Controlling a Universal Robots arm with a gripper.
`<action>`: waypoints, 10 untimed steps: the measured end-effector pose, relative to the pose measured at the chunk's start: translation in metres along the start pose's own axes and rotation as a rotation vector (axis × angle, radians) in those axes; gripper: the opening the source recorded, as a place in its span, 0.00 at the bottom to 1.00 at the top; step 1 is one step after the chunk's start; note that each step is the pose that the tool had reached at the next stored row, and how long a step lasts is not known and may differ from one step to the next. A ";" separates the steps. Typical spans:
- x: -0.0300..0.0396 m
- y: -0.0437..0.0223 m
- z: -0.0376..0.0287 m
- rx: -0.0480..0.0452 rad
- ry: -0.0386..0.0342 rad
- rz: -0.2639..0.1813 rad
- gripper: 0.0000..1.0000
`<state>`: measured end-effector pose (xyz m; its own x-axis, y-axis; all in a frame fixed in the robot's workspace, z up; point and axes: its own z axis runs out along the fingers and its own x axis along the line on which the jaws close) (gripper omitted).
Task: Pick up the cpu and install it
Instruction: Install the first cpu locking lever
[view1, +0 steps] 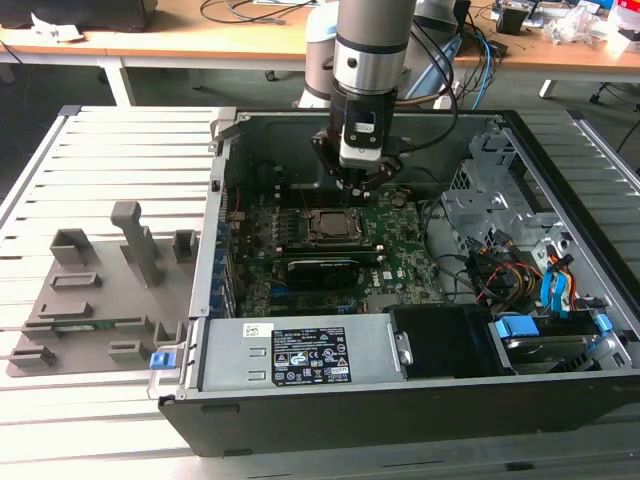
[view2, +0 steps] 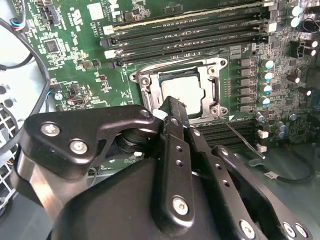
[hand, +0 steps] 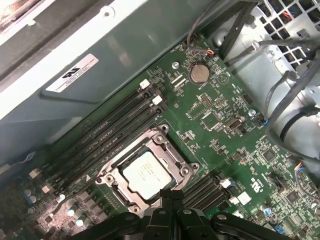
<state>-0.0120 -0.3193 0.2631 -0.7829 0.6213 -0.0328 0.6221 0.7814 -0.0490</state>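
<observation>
Exterior view, arm upright over open computer case, hand pointing straight down, fingers pressed together and empty, cpu lying flat in socket frame just below fingertips.

1. The cpu has a matt, silvery-grey metal top plate.
2. The socket frame around it is bare metal with a dull shine.
3. The motherboard is green, smooth and slightly glossy.
4. The gripper has smooth black links with a satin sheen and shiny metal screws.
5. The arm carries a polished silver metal band.
6. The computer case is matt black outside and grey sheet metal inside.
7. The fixture at the exterior view's left looks like matt grey plastic. It lies on a ribbed, pale metal table.
</observation>
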 end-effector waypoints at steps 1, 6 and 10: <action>0.0000 0.0000 0.0000 -0.0005 -0.0003 -0.009 0.11; 0.0000 0.0000 0.0000 -0.0031 -0.0023 -0.063 0.11; 0.0000 -0.0001 -0.0001 -0.0103 -0.0002 -0.106 0.11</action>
<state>-0.0121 -0.3194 0.2632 -0.8443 0.5351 -0.0282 0.5358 0.8433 -0.0419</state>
